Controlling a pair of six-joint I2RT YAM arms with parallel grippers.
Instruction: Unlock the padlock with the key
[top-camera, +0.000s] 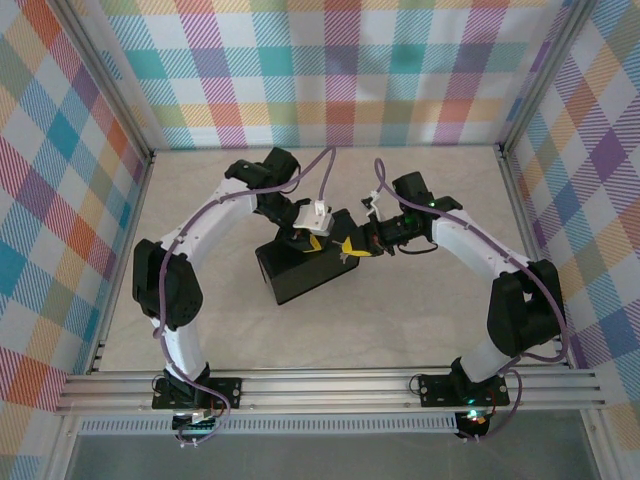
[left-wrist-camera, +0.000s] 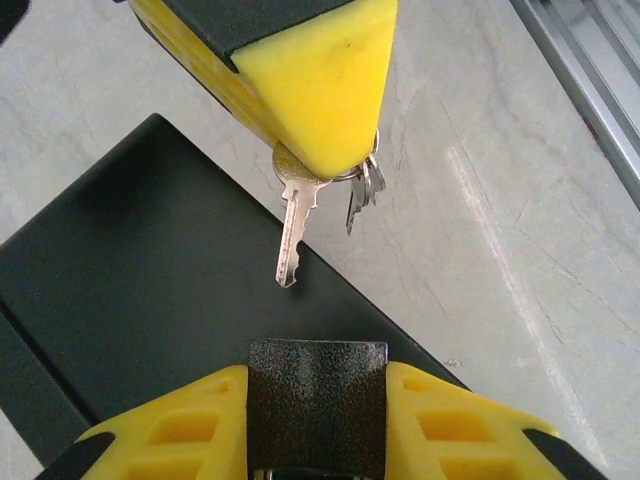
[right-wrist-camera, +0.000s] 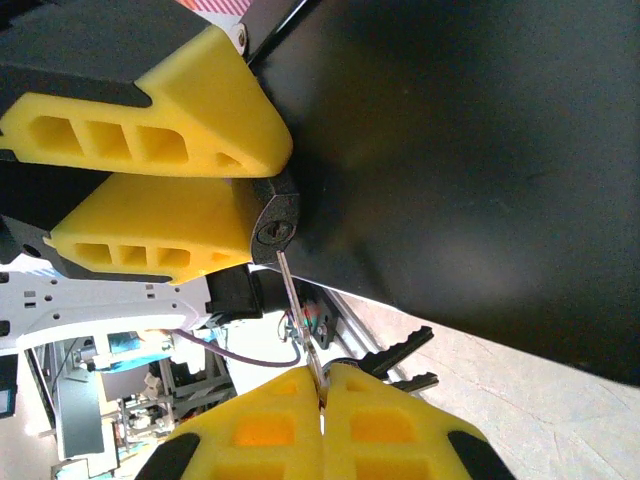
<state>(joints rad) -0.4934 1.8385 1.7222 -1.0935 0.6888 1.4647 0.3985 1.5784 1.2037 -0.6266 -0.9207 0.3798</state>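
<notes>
Fingers (left-wrist-camera: 180, 435) of the left gripper (top-camera: 308, 238) clamp the padlock (left-wrist-camera: 317, 395) between them, 1 yellow pad touching each side of its dark, textured body. Facing them, the fingers (right-wrist-camera: 385, 430) of the right gripper (top-camera: 352, 246) are pressed together on the bow of the key (right-wrist-camera: 298, 320). Its thin silvery blade sticks out beyond their tips toward the lock. 2 spare keys (left-wrist-camera: 365, 195) dangle from the same ring, just beside the right fingertip. Both grippers hang over a black box (left-wrist-camera: 140, 280) on the pale table (left-wrist-camera: 500, 200).

The step in hand looks like insertion. From the right wrist, the blade tip sits at the keyhole (right-wrist-camera: 272, 232) in the padlock's end face, between the 2 left fingers. From the left wrist, a sliver of box shows between tip and lock, so the key has probably not gone in yet.

The next move calls for a straight push along the blade's own line, with the teeth matched to the slot and the left fingers holding the lock steady. A twist would follow. A pinch on so thin a key may let it pivot, so any sideways load should be kept small.
</notes>
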